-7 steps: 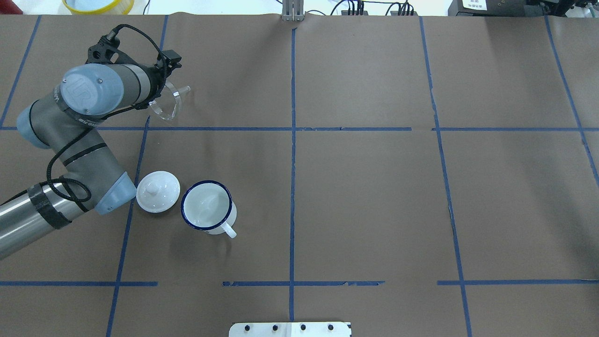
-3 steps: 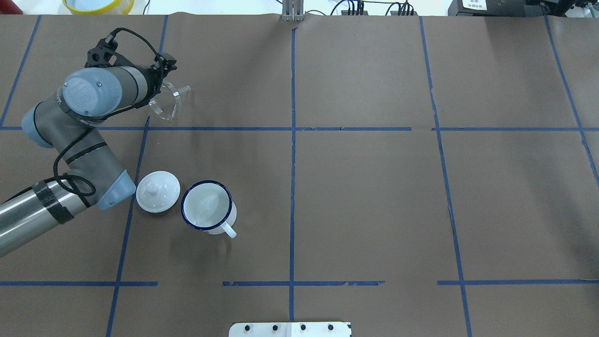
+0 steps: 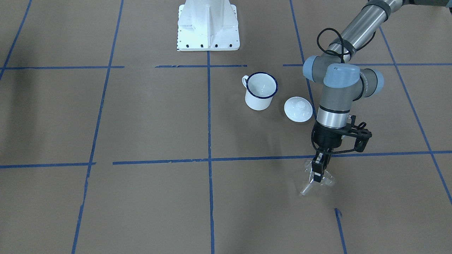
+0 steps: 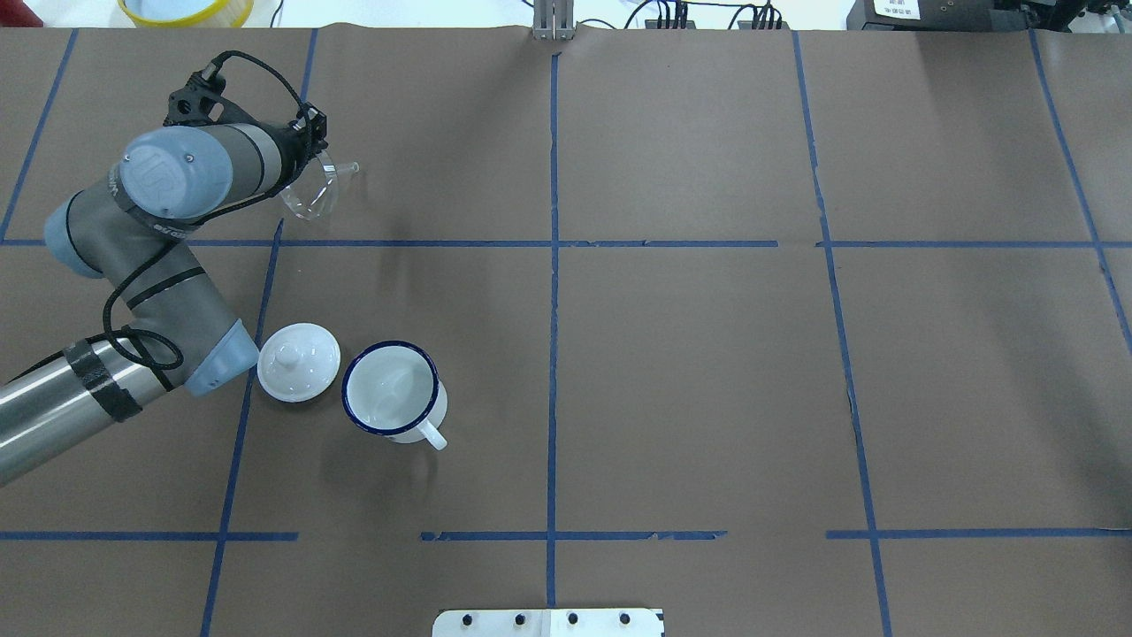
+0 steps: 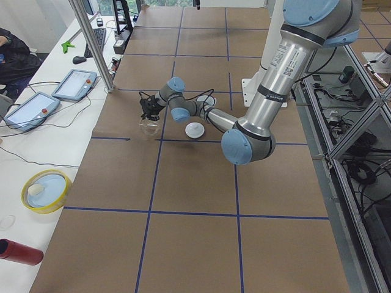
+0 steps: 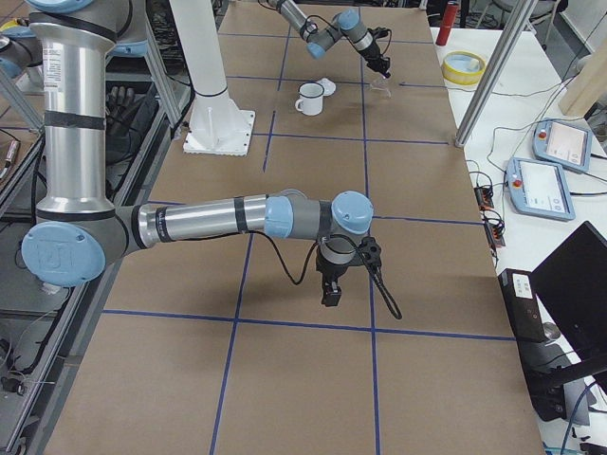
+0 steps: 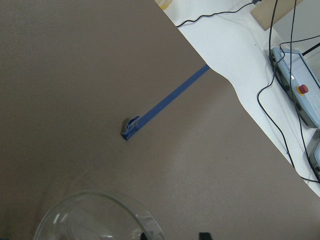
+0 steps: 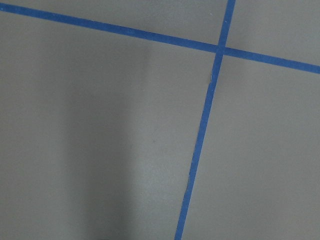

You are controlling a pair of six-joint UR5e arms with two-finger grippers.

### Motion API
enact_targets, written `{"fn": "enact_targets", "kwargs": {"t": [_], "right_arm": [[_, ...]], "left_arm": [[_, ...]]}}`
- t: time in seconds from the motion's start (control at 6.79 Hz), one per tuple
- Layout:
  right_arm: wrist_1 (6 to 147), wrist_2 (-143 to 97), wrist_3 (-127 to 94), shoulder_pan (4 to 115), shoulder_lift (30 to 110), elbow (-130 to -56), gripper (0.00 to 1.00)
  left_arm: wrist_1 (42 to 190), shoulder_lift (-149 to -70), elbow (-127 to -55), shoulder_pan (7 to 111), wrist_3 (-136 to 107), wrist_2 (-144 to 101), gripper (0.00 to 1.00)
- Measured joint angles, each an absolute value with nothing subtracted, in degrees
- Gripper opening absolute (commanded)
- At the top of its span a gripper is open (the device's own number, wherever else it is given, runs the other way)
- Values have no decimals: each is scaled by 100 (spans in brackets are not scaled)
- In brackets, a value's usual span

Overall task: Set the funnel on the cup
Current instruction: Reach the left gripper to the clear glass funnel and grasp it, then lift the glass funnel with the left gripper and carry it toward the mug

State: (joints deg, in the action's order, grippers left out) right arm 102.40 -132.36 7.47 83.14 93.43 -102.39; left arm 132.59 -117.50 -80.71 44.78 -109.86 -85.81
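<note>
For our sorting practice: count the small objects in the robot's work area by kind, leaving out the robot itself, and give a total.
clear funnel: 1
white mug: 1
white domed lid: 1
Total: 3

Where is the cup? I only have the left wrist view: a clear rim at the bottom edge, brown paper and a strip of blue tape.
Observer: The cup stands upright on the table, nearer the robot's base than the funnel, with nothing on its mouth.
Operator: Is that clear rim the funnel, and is it gripped?
Observer: It is the funnel, but not gripped yet. In the front-facing view the left arm's fingers are closing around the funnel's rim, and its spout points sideways rather than straight down.
</note>
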Motion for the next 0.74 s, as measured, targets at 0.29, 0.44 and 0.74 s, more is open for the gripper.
{"fn": "enact_targets", "kwargs": {"t": [0.29, 0.44, 0.74], "right_arm": [[10239, -13236, 747, 8315, 9343, -10239, 100], [10239, -13237, 747, 8315, 9343, -10239, 100], [10239, -13236, 745, 8314, 9343, -10239, 100]], "left_arm": [[13380, -11720, -8433, 4893, -10938, -9368, 0], [13305, -11652, -8780, 5284, -10867, -10059, 0], [12347, -11438, -9892, 5846, -10560, -11142, 0]]}}
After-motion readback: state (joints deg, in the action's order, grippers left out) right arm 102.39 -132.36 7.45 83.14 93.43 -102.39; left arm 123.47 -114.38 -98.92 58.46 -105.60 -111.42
